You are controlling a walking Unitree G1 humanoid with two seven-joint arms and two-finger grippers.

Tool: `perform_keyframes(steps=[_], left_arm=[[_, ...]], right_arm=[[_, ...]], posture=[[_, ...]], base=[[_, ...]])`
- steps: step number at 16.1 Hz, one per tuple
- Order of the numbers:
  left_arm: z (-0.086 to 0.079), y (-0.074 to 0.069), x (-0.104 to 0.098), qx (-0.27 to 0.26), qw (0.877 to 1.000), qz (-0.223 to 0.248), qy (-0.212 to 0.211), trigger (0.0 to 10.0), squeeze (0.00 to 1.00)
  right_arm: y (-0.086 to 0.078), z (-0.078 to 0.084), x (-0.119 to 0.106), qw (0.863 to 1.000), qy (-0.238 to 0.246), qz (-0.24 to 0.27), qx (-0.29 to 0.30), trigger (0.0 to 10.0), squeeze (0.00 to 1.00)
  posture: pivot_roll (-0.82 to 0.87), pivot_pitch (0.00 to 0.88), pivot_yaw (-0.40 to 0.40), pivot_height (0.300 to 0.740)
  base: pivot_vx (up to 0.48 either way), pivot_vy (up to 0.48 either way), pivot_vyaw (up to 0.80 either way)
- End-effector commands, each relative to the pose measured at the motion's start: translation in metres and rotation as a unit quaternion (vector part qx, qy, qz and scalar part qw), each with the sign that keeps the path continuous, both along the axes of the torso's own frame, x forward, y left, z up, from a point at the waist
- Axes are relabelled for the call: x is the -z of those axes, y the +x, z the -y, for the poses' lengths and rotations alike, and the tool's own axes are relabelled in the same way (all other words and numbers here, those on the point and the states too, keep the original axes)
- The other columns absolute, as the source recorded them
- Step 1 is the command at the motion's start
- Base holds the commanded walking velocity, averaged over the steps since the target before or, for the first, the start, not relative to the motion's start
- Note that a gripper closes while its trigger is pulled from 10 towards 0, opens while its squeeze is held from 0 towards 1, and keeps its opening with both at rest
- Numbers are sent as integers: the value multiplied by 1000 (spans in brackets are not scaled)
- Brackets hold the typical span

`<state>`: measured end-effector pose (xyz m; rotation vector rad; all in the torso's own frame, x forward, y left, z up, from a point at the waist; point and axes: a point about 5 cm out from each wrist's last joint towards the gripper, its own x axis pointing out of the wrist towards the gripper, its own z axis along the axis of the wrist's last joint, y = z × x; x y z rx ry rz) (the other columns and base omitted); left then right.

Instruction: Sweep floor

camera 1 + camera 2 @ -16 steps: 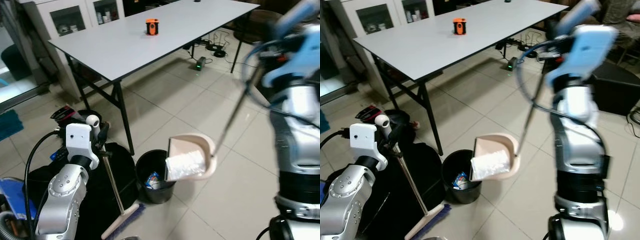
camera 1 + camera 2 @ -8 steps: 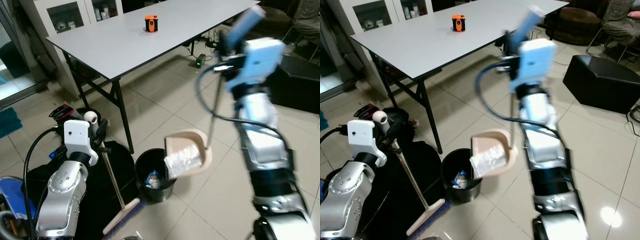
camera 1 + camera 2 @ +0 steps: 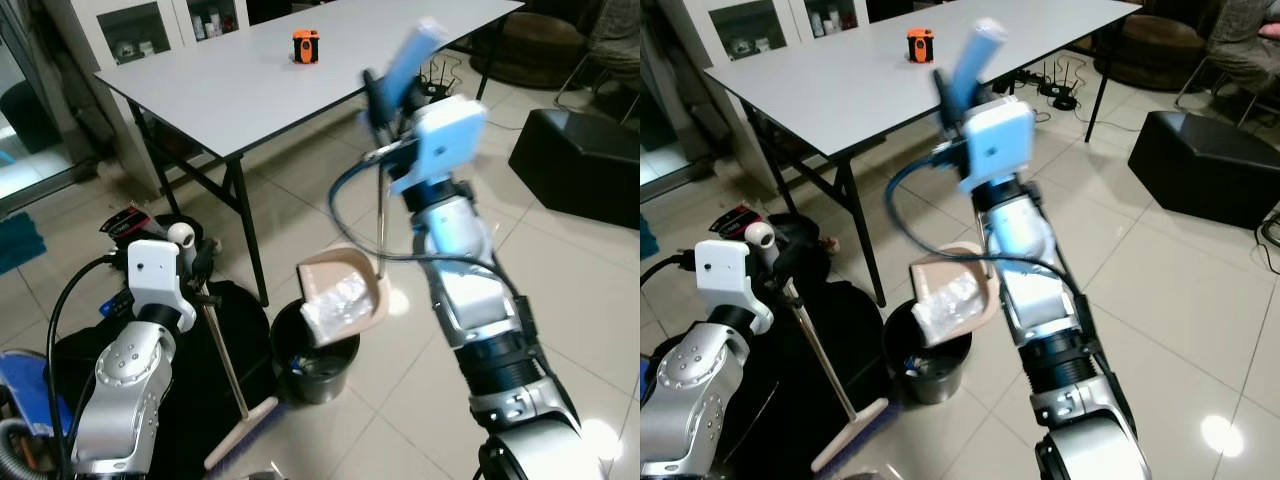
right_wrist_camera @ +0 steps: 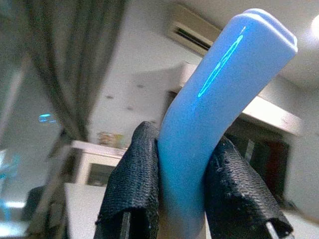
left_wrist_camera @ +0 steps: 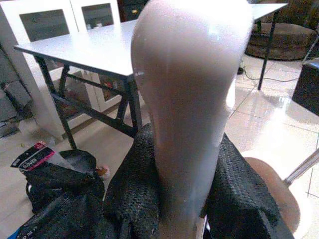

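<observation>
A pale pink dustpan (image 3: 345,288) hangs tilted just above a black bin (image 3: 318,358), with crumpled white paper (image 3: 333,299) in its mouth. Its thin metal shaft (image 3: 380,215) rises to a blue handle (image 3: 408,55), and my right gripper (image 3: 378,95) is shut on that handle; the black fingers (image 4: 132,179) clamp the blue handle (image 4: 209,109). At the left, my left gripper (image 3: 200,264) is shut on the broom's pale handle (image 5: 192,109). The broom head (image 3: 240,436) rests on the tiles beside the bin.
A long white table (image 3: 250,85) with an orange object (image 3: 305,47) stands behind the bin. Black bags (image 3: 150,340) lie by my left arm. A black ottoman (image 3: 580,165) sits at the right, and cables (image 3: 440,75) lie under the table's far end.
My right arm has swung left, carrying the dustpan from beside the bin to over it, tilted more steeply. The left arm and broom have barely moved.
</observation>
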<state>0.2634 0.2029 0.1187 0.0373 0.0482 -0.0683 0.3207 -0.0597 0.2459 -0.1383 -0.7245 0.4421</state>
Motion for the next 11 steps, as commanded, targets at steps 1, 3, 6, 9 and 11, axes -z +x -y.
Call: perform_keyframes(steps=[1, 3, 6, 9, 11], left_arm=[[-4, -1, -7, -10, 1000, 16, 9, 10000, 0], [-3, -3, -5, -9, 1000, 13, 7, 10000, 0], [-2, 1, -6, -5, 1000, 15, 10, 10000, 0], [-3, 2, -7, -7, 1000, 16, 9, 10000, 0], [-3, 2, -7, -7, 1000, 18, 9, 10000, 0]], right_arm=[[-8, -13, -11, 998, -22, 50, -30, 10000, 0], [-15, -23, -4, 996, -41, 58, -55, 10000, 0], [-19, -38, -1, 991, -66, 83, -82, 10000, 0], [-25, -51, 4, 986, -86, 93, -104, 10000, 0], [-31, -62, 9, 980, -113, 107, -122, 10000, 0]], posture=[[85, 0, 51, 740], [91, 0, 52, 740], [78, 0, 55, 740], [75, 0, 58, 740], [82, 0, 56, 740]], base=[[0, 0, 0], [0, 0, 0], [0, 0, 0], [0, 0, 0], [0, 0, 0]])
